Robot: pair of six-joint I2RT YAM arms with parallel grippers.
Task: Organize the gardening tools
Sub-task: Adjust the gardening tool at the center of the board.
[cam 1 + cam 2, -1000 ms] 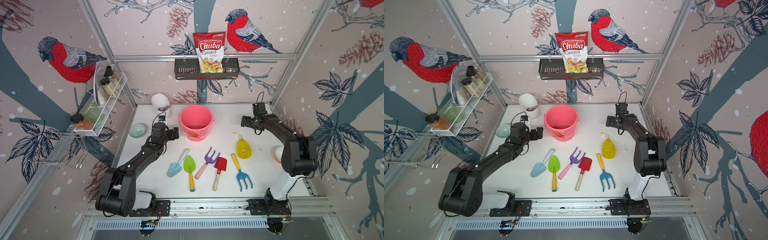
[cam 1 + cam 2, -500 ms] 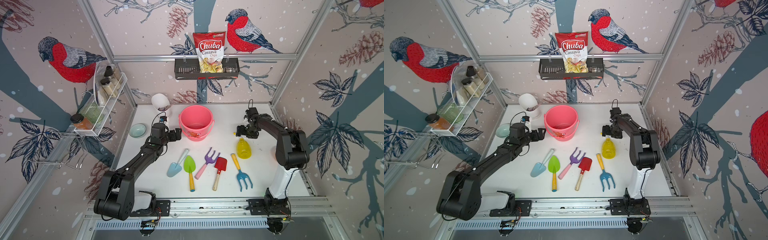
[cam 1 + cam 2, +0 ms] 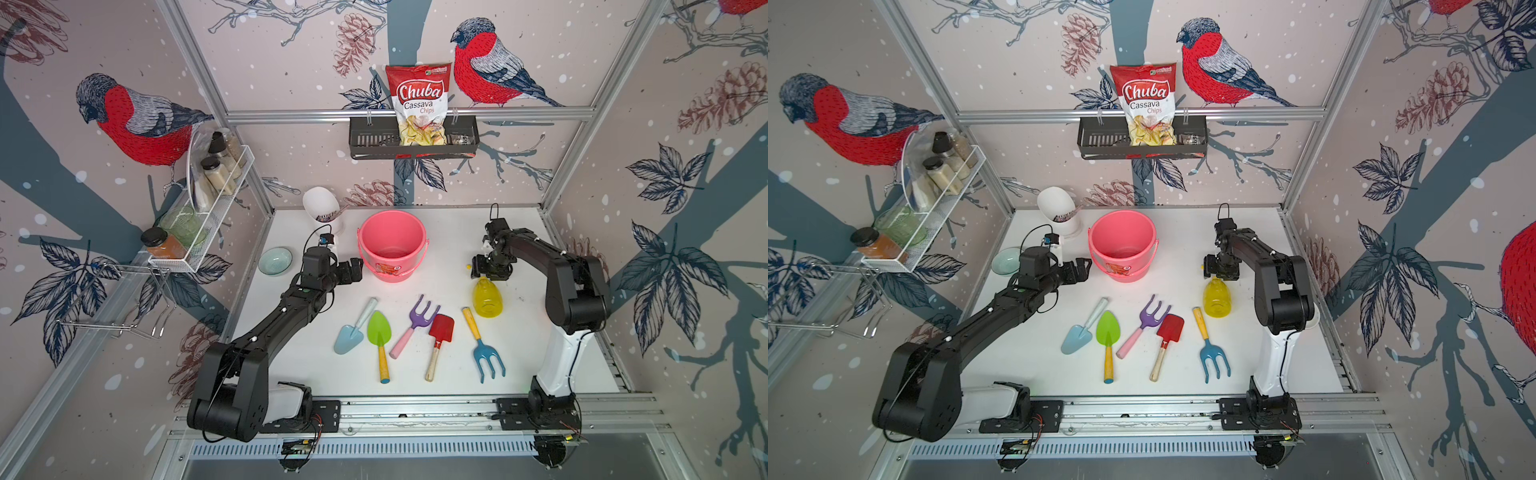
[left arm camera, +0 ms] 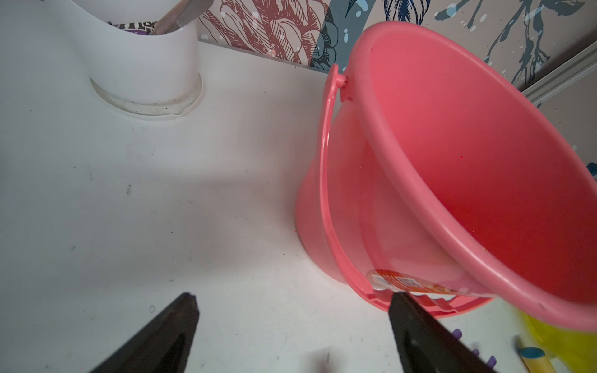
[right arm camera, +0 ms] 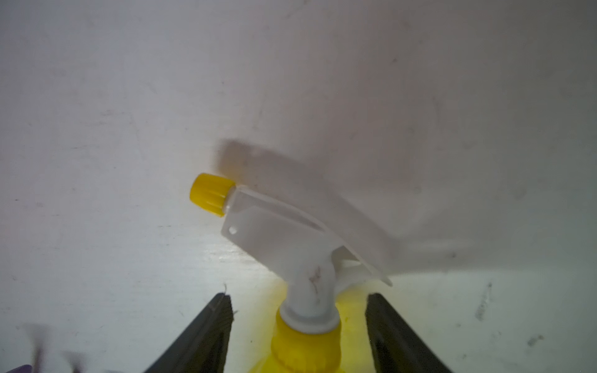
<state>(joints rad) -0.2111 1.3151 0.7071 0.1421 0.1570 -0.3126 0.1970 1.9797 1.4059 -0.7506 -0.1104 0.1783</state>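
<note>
Straddling the white neck of a yellow spray bottle (image 3: pixel 487 297), the right pincer (image 5: pixel 298 297) is released. In the right wrist view a gap shows between each finger and the neck, so nothing is grasped. The bottle lies on its side on the white surface (image 3: pixel 436 232), its body stretching from this pincer back toward the robot's base.

The left pincer (image 4: pixel 294 297) is also released, jaws spread wide and empty, with one fingertip just beside the wall of a pink bucket (image 3: pixel 390 272).

All five gardening tools lie flat in a row on the surface, nearer the robot's base than either pincer and between the two arms. From the left pincer's side across to the right pincer's side they are:
- light-blue trowel (image 3: pixel 347 338)
- green spade (image 3: pixel 379 330)
- purple fork with pink handle (image 3: pixel 422 313)
- red square shovel (image 3: pixel 441 328)
- blue fork with yellow handle (image 3: pixel 488 357), whose handle tip sits just beside the bottle
</note>
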